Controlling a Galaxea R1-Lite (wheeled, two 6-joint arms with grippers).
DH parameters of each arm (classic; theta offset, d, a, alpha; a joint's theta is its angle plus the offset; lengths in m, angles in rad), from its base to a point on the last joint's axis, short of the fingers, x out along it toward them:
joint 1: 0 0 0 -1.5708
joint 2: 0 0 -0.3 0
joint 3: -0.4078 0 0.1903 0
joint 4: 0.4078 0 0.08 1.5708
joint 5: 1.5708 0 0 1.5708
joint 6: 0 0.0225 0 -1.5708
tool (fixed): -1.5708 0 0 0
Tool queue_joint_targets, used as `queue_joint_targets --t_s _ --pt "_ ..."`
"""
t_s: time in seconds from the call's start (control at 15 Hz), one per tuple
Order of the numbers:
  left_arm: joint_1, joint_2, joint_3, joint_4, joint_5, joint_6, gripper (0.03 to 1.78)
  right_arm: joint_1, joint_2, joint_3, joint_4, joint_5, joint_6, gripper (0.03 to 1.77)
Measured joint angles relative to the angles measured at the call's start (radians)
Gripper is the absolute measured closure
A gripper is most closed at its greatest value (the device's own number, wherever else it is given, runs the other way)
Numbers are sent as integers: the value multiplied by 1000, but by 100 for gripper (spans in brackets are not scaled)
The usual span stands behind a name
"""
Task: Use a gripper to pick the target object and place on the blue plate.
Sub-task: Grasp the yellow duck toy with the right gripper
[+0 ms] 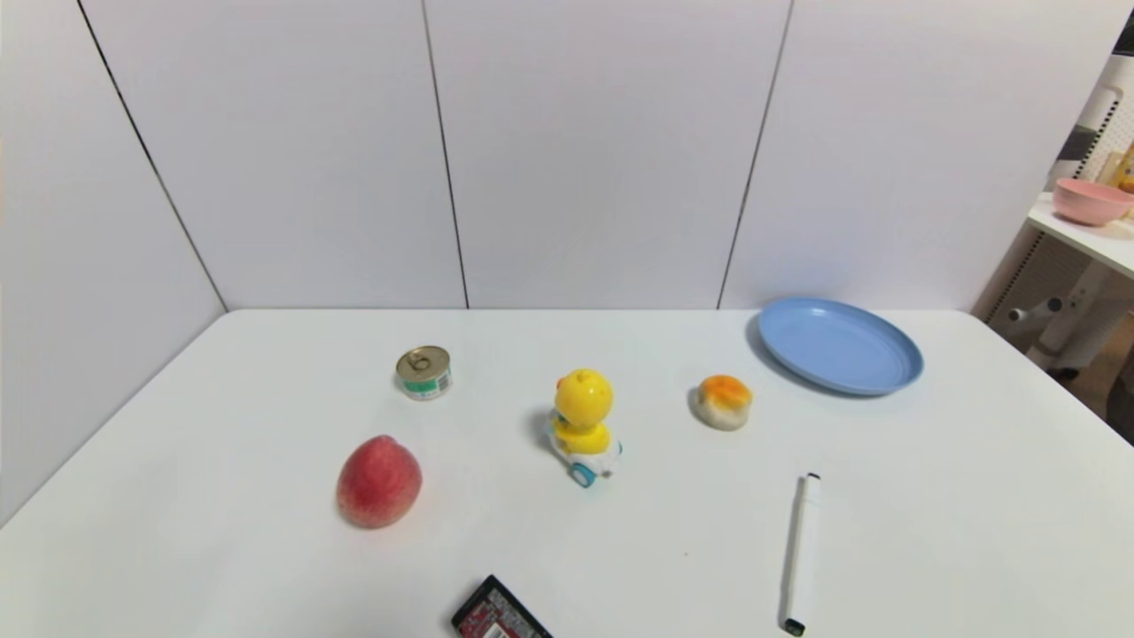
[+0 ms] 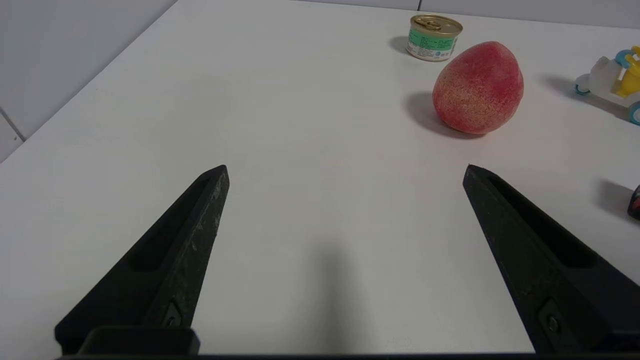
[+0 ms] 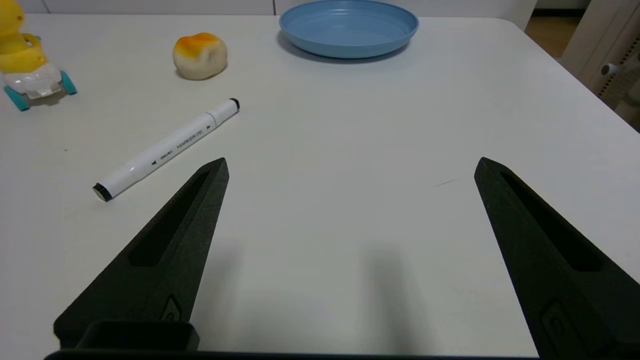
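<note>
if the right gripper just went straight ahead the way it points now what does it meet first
Probably nothing at first: bare table lies ahead of the open right gripper. Farther along that line sits the blue plate, though depth is unclear.

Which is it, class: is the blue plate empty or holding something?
Empty. The blue plate shows only bare blue inside; the duck toy stands apart on the table.

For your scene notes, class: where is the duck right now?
In the head view the duck stands mid-table, between the peach on its left and the bun on its right, well short of the plate.
</note>
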Motion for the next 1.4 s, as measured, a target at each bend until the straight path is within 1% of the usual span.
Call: queue_joint_targets --t_s 0.13,0.27,0.47,0.6,0.67,0.8,0.93,1.07,1.27,1.4 --pt "0 0 0 0 0 0 12 0 12 -4 -15 -1 -1 10" --pt "0 0 0 0 0 0 12 3 87 -30 -85 1 -4 10" --pt "0 0 0 0 0 0 12 34 313 -121 -237 10 -15 10" --pt "0 0 0 0 0 0 12 82 499 -242 -302 29 -24 10" --pt "0 0 0 0 0 0 12 117 589 -315 -311 40 -27 10" --pt "0 0 0 0 0 0 12 219 765 -477 -287 61 -34 10" --pt "0 0 0 0 0 0 12 357 939 -630 -233 73 -44 10" --pt "0 0 0 0 0 0 12 482 1082 -723 -210 77 -53 10" --pt "0 0 0 0 0 0 12 595 1277 -824 -207 79 -61 10" --pt "0 0 0 0 1 0 12 628 1392 -876 -203 78 -67 10"
